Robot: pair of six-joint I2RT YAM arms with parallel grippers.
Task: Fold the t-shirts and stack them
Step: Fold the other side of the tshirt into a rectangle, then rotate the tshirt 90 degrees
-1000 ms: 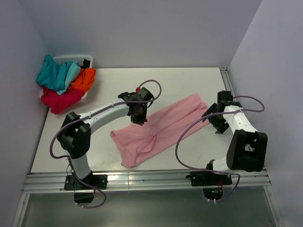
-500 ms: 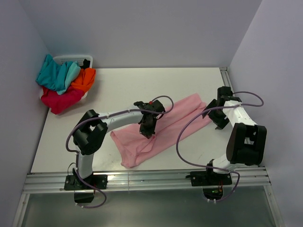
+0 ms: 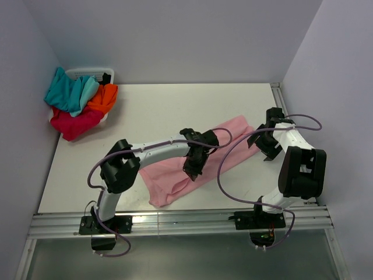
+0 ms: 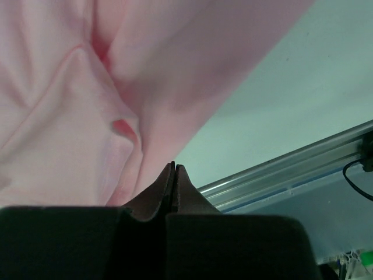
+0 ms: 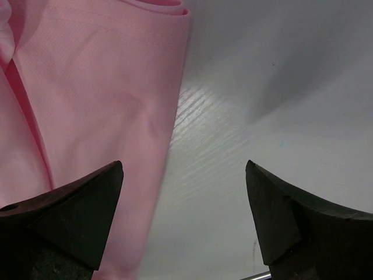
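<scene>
The light pink t-shirt (image 3: 169,181) lies in a rumpled diagonal strip across the table, and also shows in the left wrist view (image 4: 70,116) and the right wrist view (image 5: 87,87). My left gripper (image 3: 191,171) is over its middle near the front edge, and the jaws (image 4: 173,167) are pressed shut with no cloth showing between them. My right gripper (image 3: 260,146) is open and empty at the shirt's far right end, with its jaws (image 5: 183,166) straddling the shirt's edge and bare table. The teal (image 3: 67,90), orange (image 3: 104,98) and crimson (image 3: 73,122) t-shirts sit heaped at the back left.
A white basket (image 3: 87,72) holds the heap in the back left corner, against the wall. A metal rail (image 3: 175,221) runs along the table's near edge and also shows in the left wrist view (image 4: 280,166). Walls close in the left, back and right sides.
My left arm has swept right and toward the near edge across the pink shirt, its gripper staying shut. My right gripper has shifted slightly toward the shirt's right end.
</scene>
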